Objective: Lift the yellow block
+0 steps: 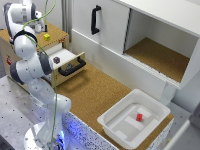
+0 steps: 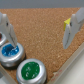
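The yellow block [image 1: 46, 36] sits on top of the wooden drawer cabinet [image 1: 12, 50] at the exterior view's upper left, just beside the arm's wrist. In the wrist view only a sliver of yellow [image 2: 67, 21] shows, tucked against 1 finger [image 2: 74, 30] of the gripper [image 2: 39, 31]; the other finger [image 2: 5, 30] stands well apart across bare cork surface [image 2: 40, 35], so the jaws are spread open with nothing between them.

3 round buttons lie near the gripper on the same cork top: a red button, a blue button [image 2: 10, 52] and a green button [image 2: 32, 70], each in a silvery ring. The blue 1 lies just under the far finger.

Below the cabinet top, a drawer [image 1: 67, 61] stands pulled out with a dark maroon block [image 1: 56, 59] inside. A green cable [image 1: 51, 60] hangs down along the arm [image 1: 32, 67]. On the cork worktop [image 1: 92, 92], well apart at the exterior view's right, a white tray [image 1: 116, 122] holds a red block [image 1: 139, 117]. An open white cupboard [image 1: 150, 50] stands behind.
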`<state>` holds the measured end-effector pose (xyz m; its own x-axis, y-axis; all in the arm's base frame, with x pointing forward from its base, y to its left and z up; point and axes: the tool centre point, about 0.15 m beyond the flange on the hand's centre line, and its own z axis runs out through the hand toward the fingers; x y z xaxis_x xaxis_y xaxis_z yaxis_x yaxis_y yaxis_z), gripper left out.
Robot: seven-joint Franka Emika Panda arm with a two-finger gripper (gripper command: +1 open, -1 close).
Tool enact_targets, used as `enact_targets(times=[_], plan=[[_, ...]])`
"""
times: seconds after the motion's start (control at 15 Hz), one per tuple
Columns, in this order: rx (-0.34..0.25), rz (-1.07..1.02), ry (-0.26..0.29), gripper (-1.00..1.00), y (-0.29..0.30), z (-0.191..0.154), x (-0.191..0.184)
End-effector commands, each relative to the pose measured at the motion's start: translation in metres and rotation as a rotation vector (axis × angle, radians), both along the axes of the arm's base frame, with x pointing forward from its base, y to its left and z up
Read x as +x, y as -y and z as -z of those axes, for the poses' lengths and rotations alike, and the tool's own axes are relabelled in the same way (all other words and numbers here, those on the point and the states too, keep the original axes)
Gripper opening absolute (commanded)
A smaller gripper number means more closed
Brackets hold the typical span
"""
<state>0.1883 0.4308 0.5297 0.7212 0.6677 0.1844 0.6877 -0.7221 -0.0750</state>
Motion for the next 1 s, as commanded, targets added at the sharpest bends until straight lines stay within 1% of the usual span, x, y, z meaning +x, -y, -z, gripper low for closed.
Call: enact_targets(times=[0.0, 0.13, 0.2, 0.27, 0.4, 0.47, 0.53, 0.6, 0.67, 0.73, 0.87, 0.93], plan=[[0.024, 0.058, -0.056, 1.0, -0.037, 0.006, 0.033], [0.025, 0.022, -0.045, 1.0, -0.051, 0.006, 0.047], [0.009, -0.011, -0.037, 1.0, -0.059, 0.007, 0.059], [0.013, -0.048, -0.033, 1.0, -0.066, 0.006, 0.069], [-0.002, -0.096, -0.04, 1.0, -0.076, 0.008, 0.093], [-0.024, -0.121, -0.029, 1.0, -0.08, 0.007, 0.103], [-0.058, -0.15, -0.032, 1.0, -0.083, 0.009, 0.111], [-0.094, -0.177, -0.023, 1.0, -0.084, 0.011, 0.118], [-0.137, -0.223, 0.003, 1.0, -0.086, 0.011, 0.126], [-0.167, -0.258, 0.017, 1.0, -0.086, 0.013, 0.132], [-0.21, -0.345, 0.044, 1.0, -0.086, 0.016, 0.144], [-0.232, -0.374, 0.048, 1.0, -0.083, 0.02, 0.149]])
